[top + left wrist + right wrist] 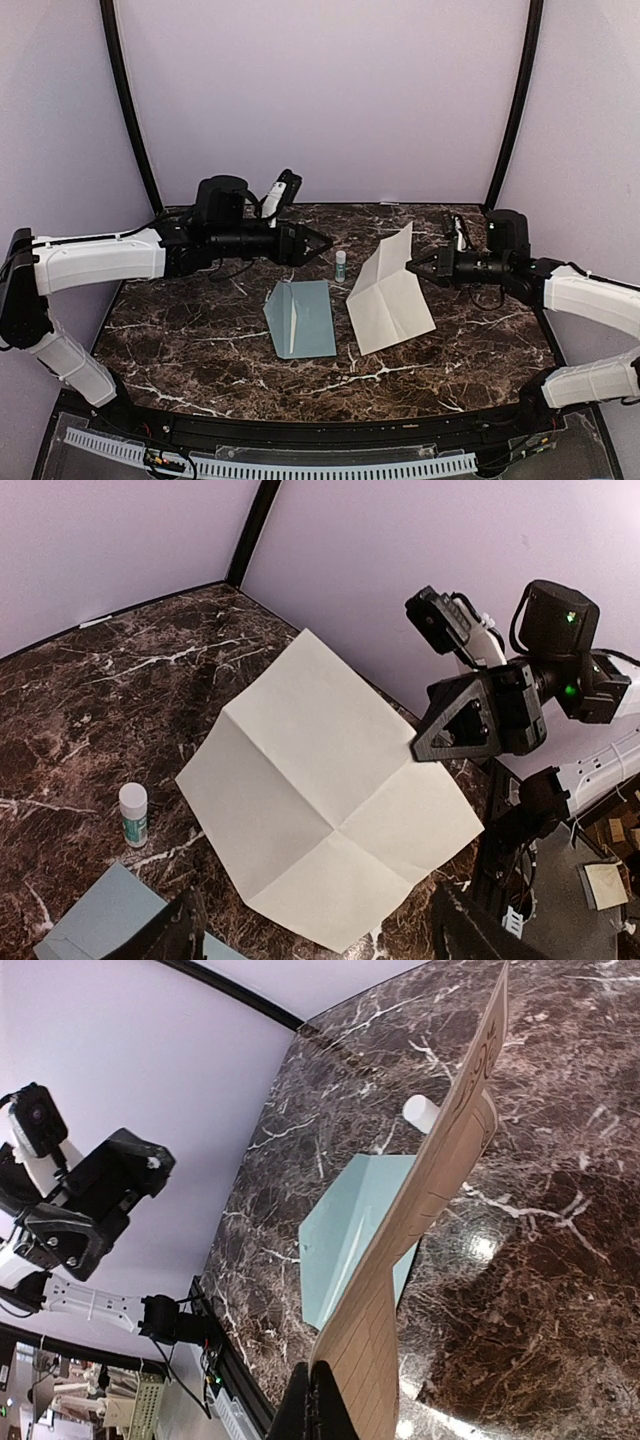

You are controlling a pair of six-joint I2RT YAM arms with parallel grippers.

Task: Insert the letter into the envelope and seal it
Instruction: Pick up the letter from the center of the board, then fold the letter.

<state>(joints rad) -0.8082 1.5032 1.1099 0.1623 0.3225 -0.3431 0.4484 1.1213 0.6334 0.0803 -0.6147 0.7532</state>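
Your right pincer [412, 268] grips the letter [388, 300] by its edge, your left pincer [325, 246] gapes wide — fold along the creases before aiming for the envelope [300, 318].

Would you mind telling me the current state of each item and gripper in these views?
Letter: unfolded, creased, held up in the air by one edge.
Envelope: flat on the table, no letter in it.
Glue stick: upright, capped.
Left gripper: open, holding nothing.
Right gripper: shut on the letter's edge.
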